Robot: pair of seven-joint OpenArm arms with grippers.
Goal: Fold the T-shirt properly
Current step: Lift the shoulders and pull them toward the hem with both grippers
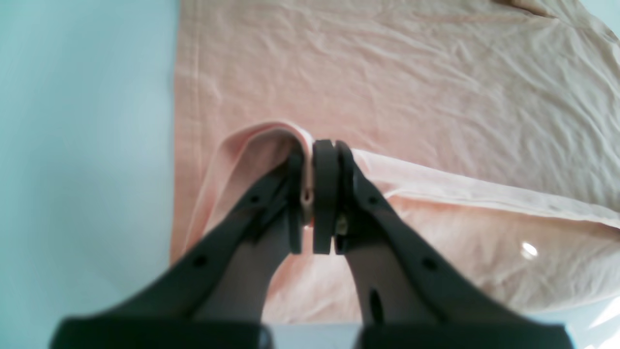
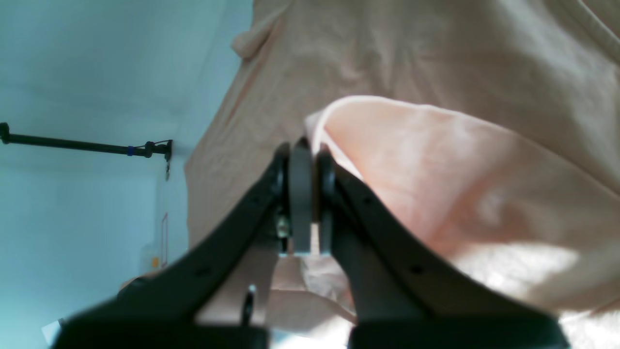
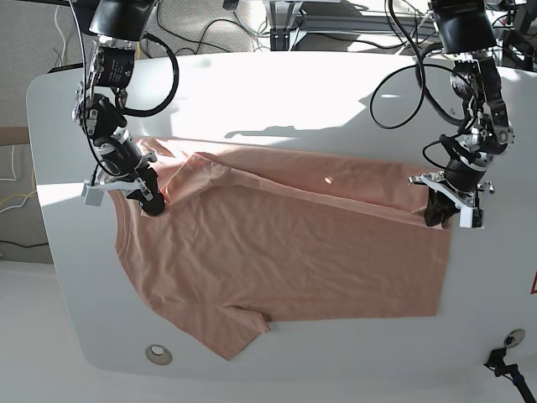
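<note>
Hands [image 1: 314, 194] [image 2: 302, 194] (left and right) each clamp T-shirt [image 3: 285, 252] fabric.

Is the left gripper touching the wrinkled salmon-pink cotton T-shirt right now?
Touching. The left wrist view shows the left gripper shut on a raised fold of the wrinkled salmon-pink cotton T-shirt, cloth pinched between its pads.

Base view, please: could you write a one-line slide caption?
Both arms pinch the far edge of the T-shirt, folding it toward the near side of the white table.
</note>
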